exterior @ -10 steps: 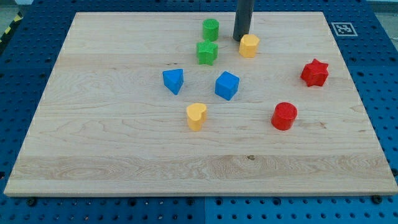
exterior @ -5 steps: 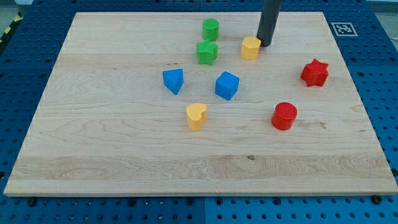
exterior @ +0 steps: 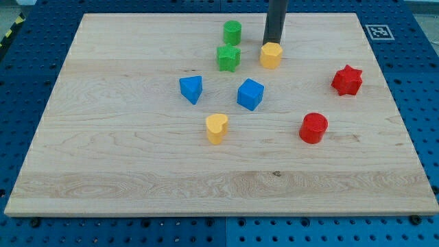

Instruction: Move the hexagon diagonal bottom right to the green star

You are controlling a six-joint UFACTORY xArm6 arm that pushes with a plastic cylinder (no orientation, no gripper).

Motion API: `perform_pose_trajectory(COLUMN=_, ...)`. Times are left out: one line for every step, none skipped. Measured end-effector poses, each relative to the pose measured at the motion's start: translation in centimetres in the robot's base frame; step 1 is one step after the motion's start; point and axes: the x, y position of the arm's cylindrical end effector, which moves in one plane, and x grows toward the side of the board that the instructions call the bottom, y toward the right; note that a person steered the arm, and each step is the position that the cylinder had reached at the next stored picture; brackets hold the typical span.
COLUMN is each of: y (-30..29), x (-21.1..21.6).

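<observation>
The yellow hexagon [exterior: 271,55] sits on the wooden board [exterior: 123,158] near the view's top, just right of the green star [exterior: 228,57] and level with it. My tip [exterior: 273,42] stands right behind the hexagon, at its top edge, touching or nearly touching it. The rod rises out of the view's top.
A green cylinder [exterior: 232,32] stands just above the green star. A blue cube [exterior: 250,94] lies below the hexagon, a blue triangular block [exterior: 192,89] to its left, a yellow heart [exterior: 217,127] lower down. A red star [exterior: 347,80] and a red cylinder [exterior: 313,127] sit at the right.
My tip went from the hexagon's upper left to its right side, then back to directly above it. The hexagon slid slightly left and down, closer to the green star.
</observation>
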Motion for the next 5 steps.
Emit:
perform_pose_trajectory(y=0.0, x=2.2)
perform_pose_trajectory(y=0.0, x=2.8)
perform_pose_trajectory(y=3.9, x=2.8)
perform_pose_trajectory(y=9.0, x=3.7)
perform_pose_trajectory(y=12.0, x=4.9)
